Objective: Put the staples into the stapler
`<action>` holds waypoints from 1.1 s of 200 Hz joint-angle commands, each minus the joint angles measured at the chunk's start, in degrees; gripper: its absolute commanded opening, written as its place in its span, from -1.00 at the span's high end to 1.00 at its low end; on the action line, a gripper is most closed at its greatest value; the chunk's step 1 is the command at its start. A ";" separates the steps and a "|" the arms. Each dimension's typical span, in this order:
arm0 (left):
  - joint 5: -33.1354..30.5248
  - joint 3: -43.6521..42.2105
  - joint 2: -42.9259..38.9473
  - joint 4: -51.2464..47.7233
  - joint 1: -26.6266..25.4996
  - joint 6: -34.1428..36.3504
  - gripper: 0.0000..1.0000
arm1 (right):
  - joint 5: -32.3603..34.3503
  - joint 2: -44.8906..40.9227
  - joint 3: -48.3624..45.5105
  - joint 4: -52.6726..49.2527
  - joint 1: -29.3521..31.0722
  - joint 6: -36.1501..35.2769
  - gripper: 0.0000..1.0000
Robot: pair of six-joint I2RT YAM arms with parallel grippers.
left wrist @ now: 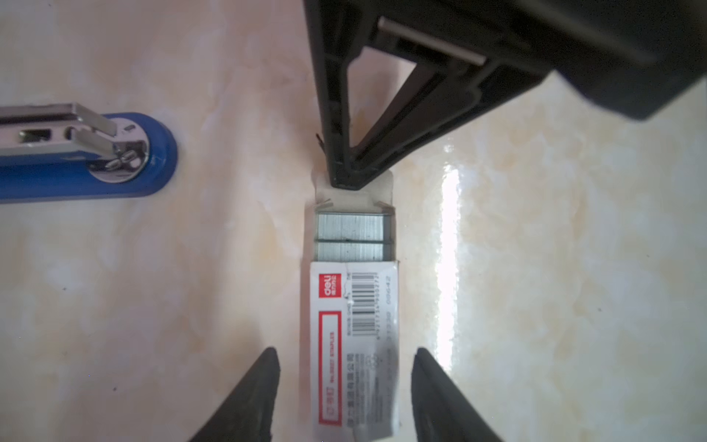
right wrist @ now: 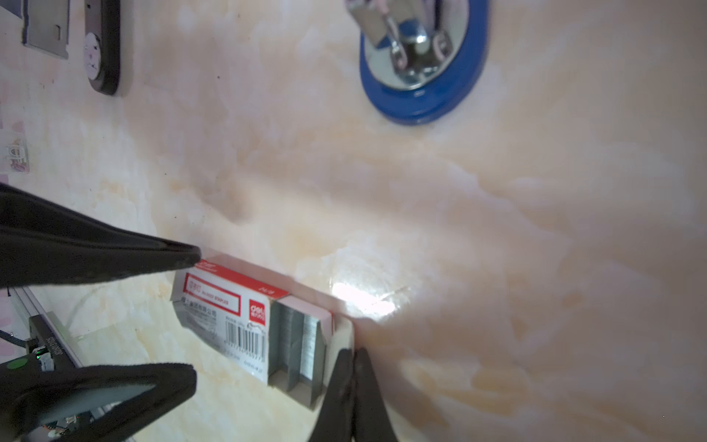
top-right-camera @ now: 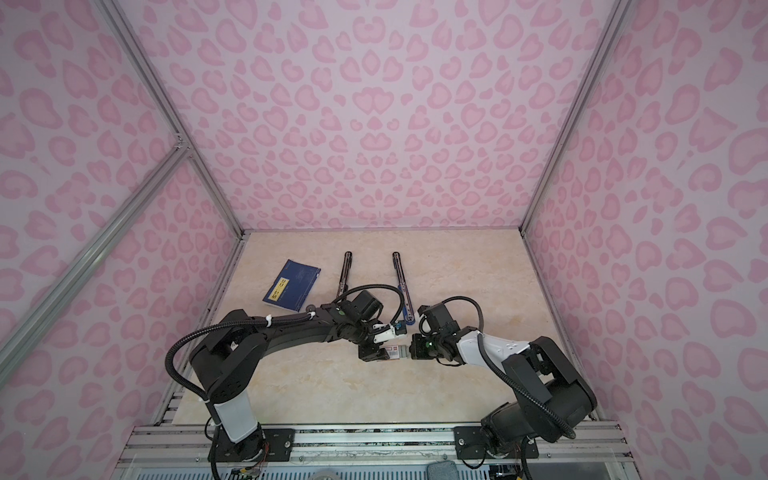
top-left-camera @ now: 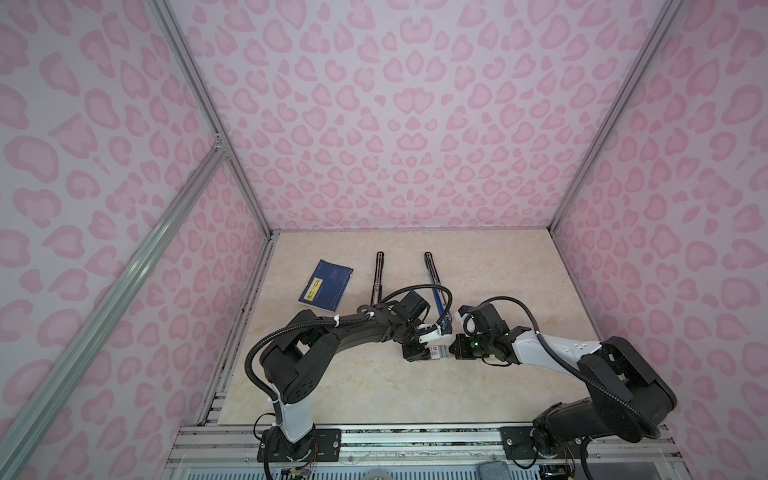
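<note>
The staples [left wrist: 350, 237] lay as two silvery strips in a tray [left wrist: 354, 201] drawn partway out of the box [left wrist: 355, 344]. The box lay flat on the worktop [left wrist: 574, 268] between the two arms. The blue stapler [left wrist: 76, 153] lay opened out near it, not touching.

The left fingers [left wrist: 252, 394] stood spread, one on each side of the box, with a gap showing on both sides. Nothing therefore pinned the box down. The right fingers [right wrist: 344, 386] were pressed together at the tray's end flap [left wrist: 382, 183]. Whether any card sat between them could not be told.

The likeliest trouble was the box sliding. With the box unheld, any further pull on the flap would probably drag box and tray together rather than draw the tray out. The flap looked like thin card, so it could tear or slip free.

The strips sat low and tight between the tray walls. Fingers reaching in might catch the card, lift both strips, or snap one. A jolt could also tip them onto the worktop. A wide sweep might knock the stapler askew.
</note>
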 commanded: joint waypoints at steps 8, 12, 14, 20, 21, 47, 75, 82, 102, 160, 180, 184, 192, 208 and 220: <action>0.50 0.34 1.19 -1.06 -0.76 0.79 -0.17 | -0.18 0.40 -0.14 0.61 0.21 -0.11 1.00; 0.28 0.28 1.31 -0.88 -0.87 0.78 -0.17 | -0.18 0.43 -0.15 0.63 0.17 -0.07 1.00; 0.11 0.26 1.34 -0.75 -0.89 0.74 -0.17 | -0.20 0.38 -0.15 0.71 0.15 0.00 1.00; -0.24 0.13 1.50 -0.32 -1.07 0.69 -0.17 | -0.29 0.38 -0.19 0.81 0.32 0.05 1.00; -0.28 0.10 1.52 -0.28 -1.07 0.69 -0.17 | -0.26 0.42 -0.17 0.82 0.33 0.05 1.00; -1.83 0.41 2.45 0.35 -1.41 0.23 -0.16 | -0.32 0.54 -0.32 1.01 0.37 0.13 1.00; -3.32 0.69 3.18 0.76 -1.48 -0.60 -0.02 | -0.32 0.46 -0.74 1.57 0.31 0.45 1.00; -3.78 0.89 3.35 0.73 -1.43 -0.96 0.04 | -0.30 0.50 -0.84 1.61 0.33 0.44 1.00; -4.43 0.83 3.47 0.15 -1.50 -0.98 0.15 | 0.01 0.24 -0.93 1.20 0.37 0.26 1.00; -4.98 -0.45 2.48 -0.15 -1.35 -0.67 0.19 | 2.06 -3.55 -2.94 -1.15 -3.89 -0.25 1.00; -4.98 -0.41 2.58 -0.16 -1.39 -0.78 0.14 | 2.05 -4.23 -3.00 -2.16 -4.43 -0.92 1.00; -4.90 -0.34 2.65 -0.15 -1.40 -0.72 0.14 | 1.93 -4.25 -3.05 -2.10 -4.42 -0.91 1.00; -4.89 -0.27 2.83 -0.28 -1.42 -0.64 0.14 | 1.75 -4.21 -3.21 -1.97 -4.44 -0.98 1.00; -4.82 0.16 3.19 -0.76 -1.50 -0.63 0.12 | 1.07 -3.85 -3.39 -1.36 -4.47 -0.68 1.00; -4.59 0.32 3.20 -0.77 -1.48 -0.75 0.12 | 0.21 -3.56 -3.55 -0.52 -4.45 -0.20 1.00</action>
